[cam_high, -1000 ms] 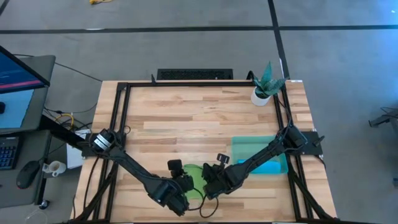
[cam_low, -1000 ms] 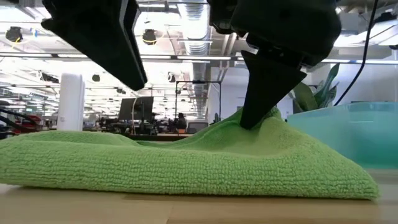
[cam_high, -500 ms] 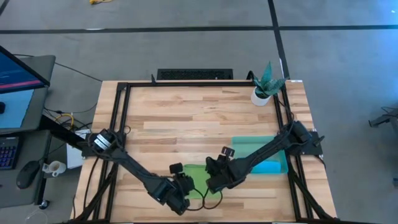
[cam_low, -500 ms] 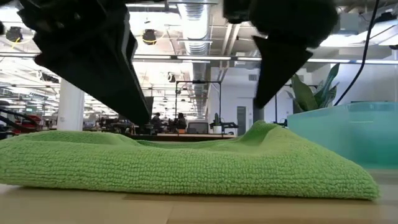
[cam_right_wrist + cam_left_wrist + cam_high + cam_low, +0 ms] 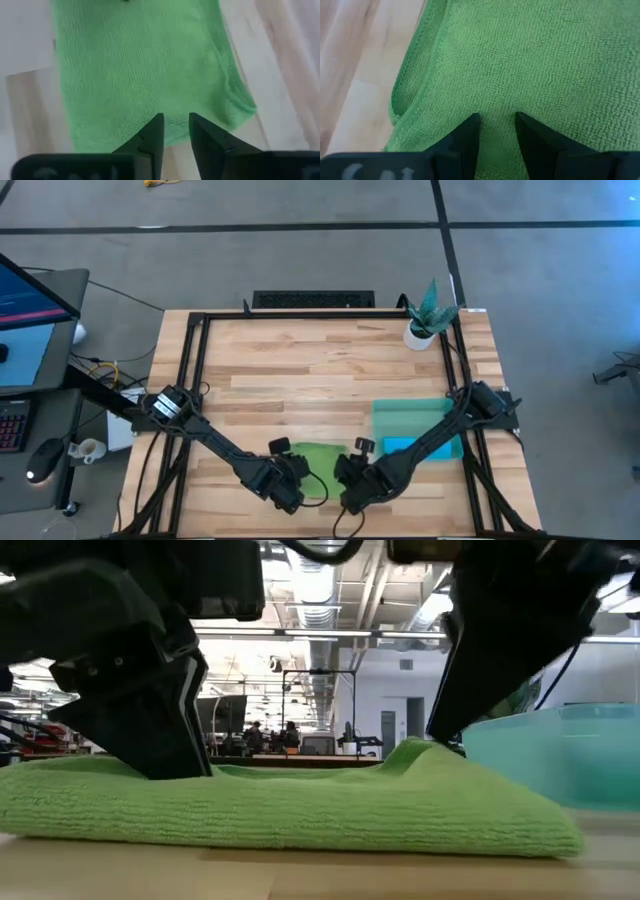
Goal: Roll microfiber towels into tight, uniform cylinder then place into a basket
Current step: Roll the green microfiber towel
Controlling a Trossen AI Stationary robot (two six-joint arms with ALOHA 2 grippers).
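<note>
stretching across the middle of the overhead picture, the pale wooden table point(image 5: 300, 370) carries a black metal frame point(image 5: 200, 360) round its edges, and two dark arms reach inward over its near edge. the left arm point(image 5: 205, 442) runs from the table's left side, the right arm point(image 5: 430, 438) from its right side, and the two meet near the front centre.

the basket point(image 5: 400, 414), a shallow translucent teal tray, sits on the right part of the table, partly under the right arm, with the sky blue towel point(image 5: 398, 446) lying inside it. in the level view its wall rises just beside the green cloth's right end.

the lime green towel point(image 5: 312, 462) lies folded flat on the wood between the two grippers, left of the basket. from table height it shows as a low thick pad with a small raised hump toward its right end.

the left gripper point(image 5: 496, 122) is down on the towel's left part, its fingers a narrow gap apart with green pile showing between them; the tips press the cloth, and whether a fold is pinched cannot be told. the right gripper point(image 5: 175, 122) is at the towel's near right edge, its fingers likewise narrowly parted, tips over the hem, with cloth and bare wood visible in the gap and nothing gripped.

a potted plant point(image 5: 428, 315) in a small white pot stands at the far right corner.
</note>
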